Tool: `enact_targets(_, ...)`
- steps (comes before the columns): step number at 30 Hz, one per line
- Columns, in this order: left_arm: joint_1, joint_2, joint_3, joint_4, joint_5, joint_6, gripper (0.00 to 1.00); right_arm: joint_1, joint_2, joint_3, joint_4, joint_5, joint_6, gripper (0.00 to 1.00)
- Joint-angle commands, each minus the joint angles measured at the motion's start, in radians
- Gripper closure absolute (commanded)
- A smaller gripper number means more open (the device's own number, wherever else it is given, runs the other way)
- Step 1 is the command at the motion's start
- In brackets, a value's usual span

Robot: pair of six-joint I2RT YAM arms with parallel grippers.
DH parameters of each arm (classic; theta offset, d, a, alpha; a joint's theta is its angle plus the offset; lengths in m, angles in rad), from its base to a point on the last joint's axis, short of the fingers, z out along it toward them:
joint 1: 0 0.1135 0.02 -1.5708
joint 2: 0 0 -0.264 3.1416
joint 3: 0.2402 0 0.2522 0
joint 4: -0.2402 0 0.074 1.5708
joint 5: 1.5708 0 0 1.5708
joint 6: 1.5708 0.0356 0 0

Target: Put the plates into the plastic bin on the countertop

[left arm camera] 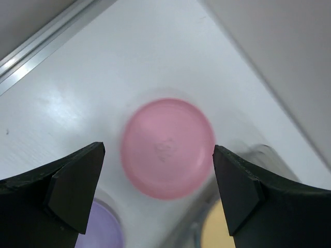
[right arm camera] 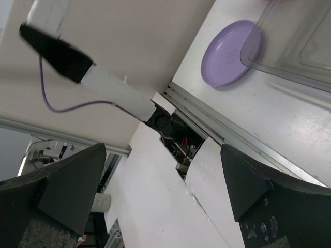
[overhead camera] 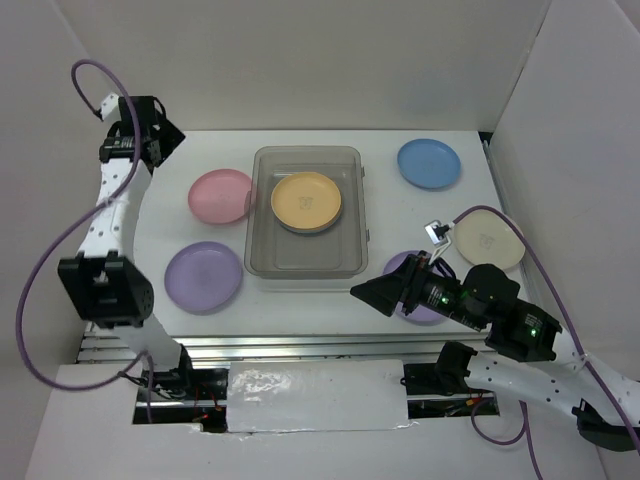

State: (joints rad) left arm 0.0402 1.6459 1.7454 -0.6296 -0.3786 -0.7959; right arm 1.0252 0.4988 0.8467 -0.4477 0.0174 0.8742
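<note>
Six plates show on the white countertop (overhead camera: 310, 300), seen from above. One orange-yellow plate (overhead camera: 306, 200) lies flat inside the clear plastic bin (overhead camera: 262, 235), in its far half. The bin stands at the middle of the countertop.

Outside it lie five plates:
- a pink plate (overhead camera: 222, 195) just beside the bin's left wall
- a lavender plate (overhead camera: 204, 276) at the near left
- a blue plate (overhead camera: 429, 164) at the far right
- a cream plate (overhead camera: 488, 238) at the right
- a second lavender plate (overhead camera: 428, 312) at the near right, mostly hidden under my right claw (overhead camera: 365, 292)

My left claw (overhead camera: 150, 135) hangs at the far left corner with its fingers (left arm camera: 77, 186) spread wide and nothing between them. Its camera looks down on the pink plate, which is blurred.

My right claw is also spread wide and empty, and it points left along the near edge. Its camera shows the left lavender plate, a corner of the bin and the metal rail (right arm camera: 227, 139) at the countertop's near edge.
</note>
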Motion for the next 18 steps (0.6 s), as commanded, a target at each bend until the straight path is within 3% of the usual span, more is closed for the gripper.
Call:
enact_targets(1,0.07,0.202,0.003,-0.058,0.105,0.044,0.01,0.007,0.009,0.008,0.063,-0.01,-0.012,0.0)
enact_targets(7,0.15,0.374,0.04,0.024,0.329,0.161,0.02,0.006,0.004,0.003,0.055,-0.01,-0.02,0.0)
enact_targets(12,0.167,0.433,-0.009,0.045,0.328,0.144,0.04,0.006,0.012,-0.009,0.067,-0.013,-0.018,0.0)
enact_targets(18,0.144,0.538,0.022,-0.027,0.281,0.143,0.14,0.006,0.015,-0.018,0.081,-0.013,-0.011,0.0)
